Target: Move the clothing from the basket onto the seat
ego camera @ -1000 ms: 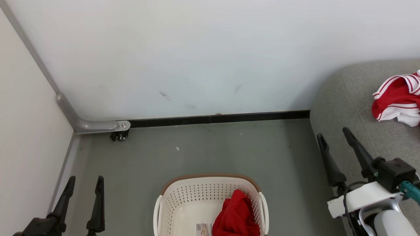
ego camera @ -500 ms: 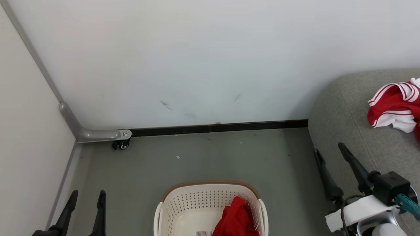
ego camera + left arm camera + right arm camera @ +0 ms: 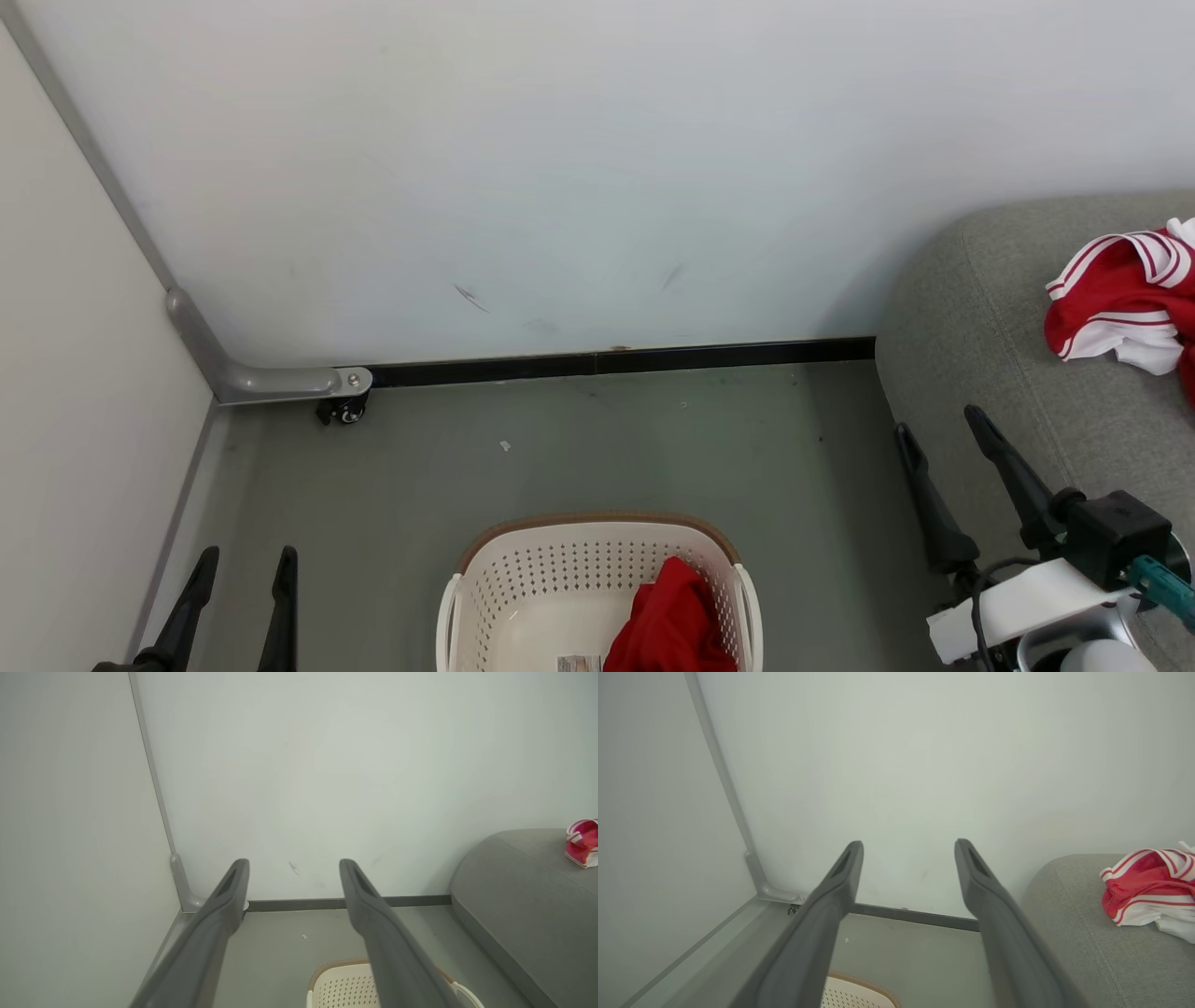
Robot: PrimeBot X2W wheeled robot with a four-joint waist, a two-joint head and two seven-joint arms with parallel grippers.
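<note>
Now | striped garment (image 3: 1116, 308) is laid on seat (image 3: 980, 308) | red garment (image 3: 672, 616) is left in basket (image 3: 597, 518), to be fetched | left gripper (image 3: 246, 555) and right gripper (image 3: 938, 422) are held wide, empty, likely readied for it.

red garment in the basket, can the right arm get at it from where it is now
Probably yes. The red garment lies uncovered at the right side of the open-topped basket, and the right gripper hangs off to its right with jaws open and empty; nothing stands between them.
</note>
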